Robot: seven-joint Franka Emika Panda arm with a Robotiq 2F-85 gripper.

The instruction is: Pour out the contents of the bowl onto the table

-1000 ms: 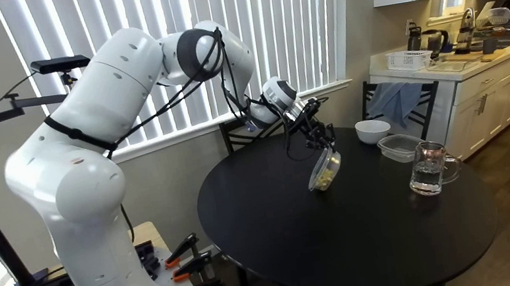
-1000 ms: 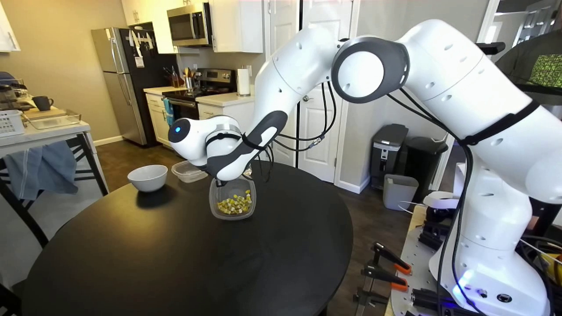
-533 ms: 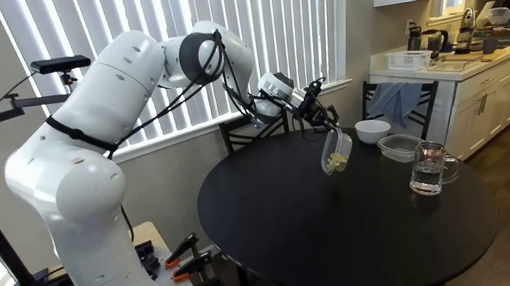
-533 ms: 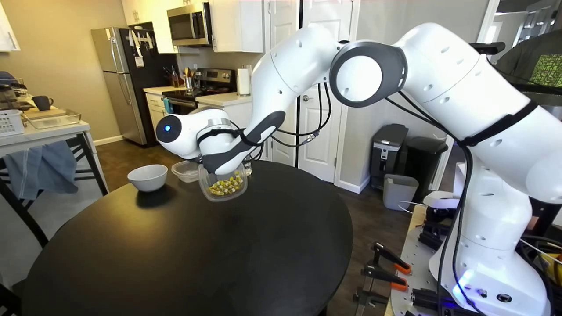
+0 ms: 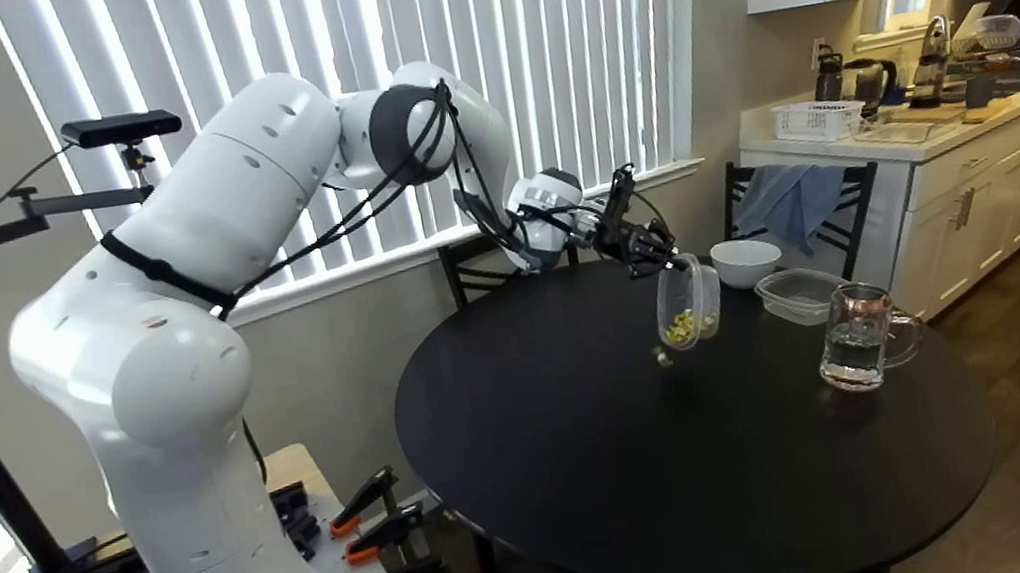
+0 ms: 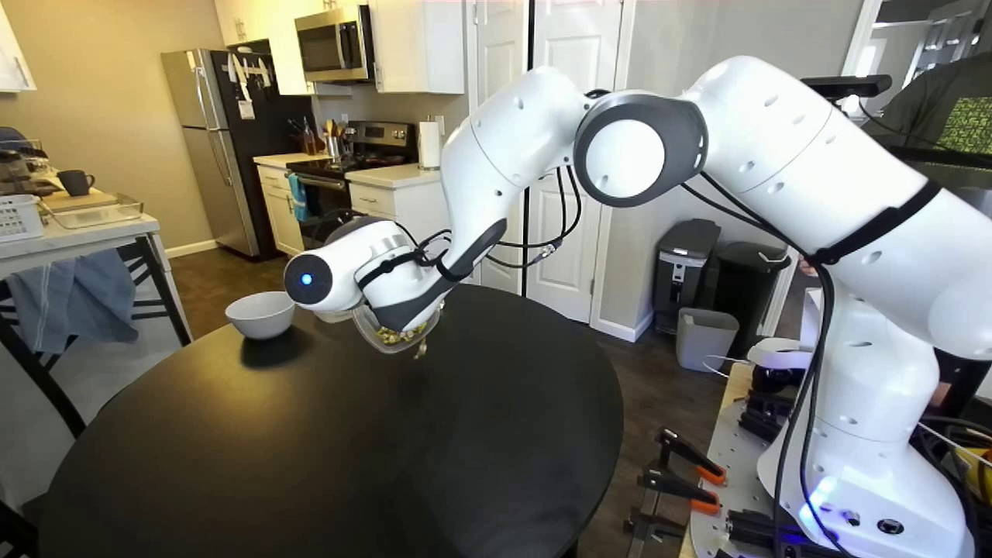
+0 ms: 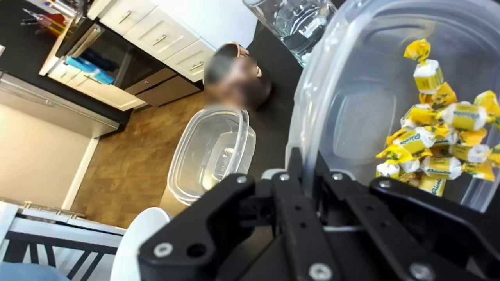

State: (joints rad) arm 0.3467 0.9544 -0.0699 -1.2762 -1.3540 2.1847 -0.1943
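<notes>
Bright daylight through blinds [image 5: 575, 44], warm sheen on table [image 6: 310, 434], wrist view partly blurred

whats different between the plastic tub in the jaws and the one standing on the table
The held tub is steeply tilted in the jaws; the other tub stands upright on the table. The held tub contains yellow-and-white wrapped candies; the other tub shows none inside. Both look like see-through plastic with rounded corners.
</notes>
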